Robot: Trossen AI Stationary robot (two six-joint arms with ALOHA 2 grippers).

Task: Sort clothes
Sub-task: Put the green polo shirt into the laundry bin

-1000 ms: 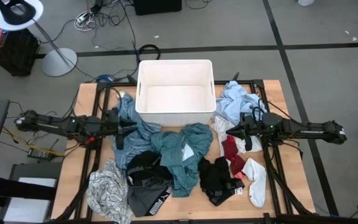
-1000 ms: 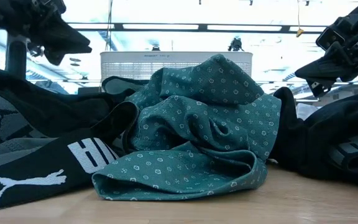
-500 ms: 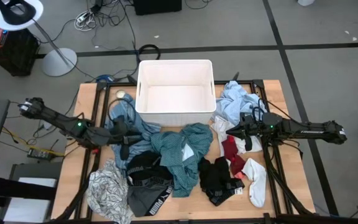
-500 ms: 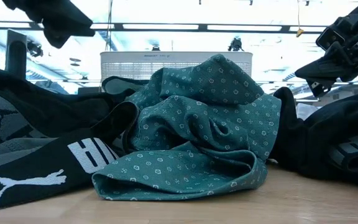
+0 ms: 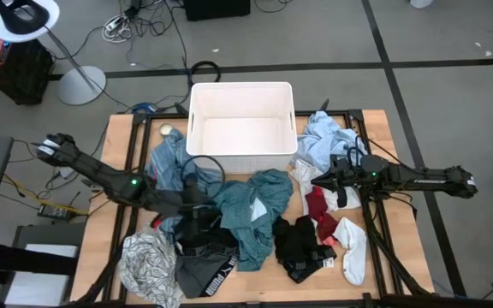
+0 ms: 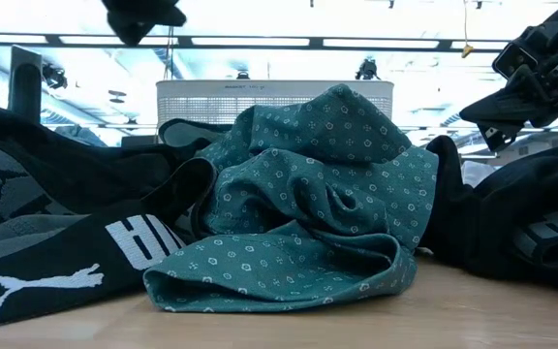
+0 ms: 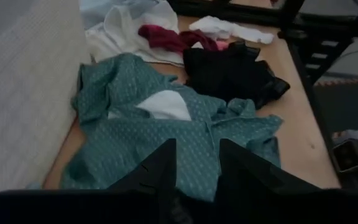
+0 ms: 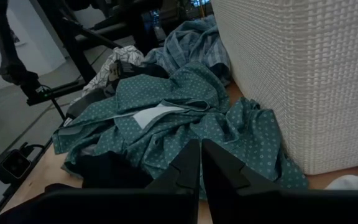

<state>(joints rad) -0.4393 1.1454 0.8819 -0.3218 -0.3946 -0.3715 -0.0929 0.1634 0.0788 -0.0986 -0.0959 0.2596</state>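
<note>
Left pincer [image 5: 197, 208] over teal shirt [image 5: 253, 210]

wooden table [image 5: 383, 257], clothes [image 5: 251, 210] (heaped), tub [image 5: 241, 154]

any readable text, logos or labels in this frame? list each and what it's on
"PUMA": white print on the grey shorts, high view.
"UH": large white letters, cut off by a fold, on the black waistband, low view; a white leaping-cat logo sits beside them.
Small dark print on the white tub rim: too small to read.

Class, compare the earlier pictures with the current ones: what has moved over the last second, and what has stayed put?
The left gripper swung inward over the pile, now above the teal shirt, open and empty. The right gripper, the clothes and the white tub stayed put.
</note>
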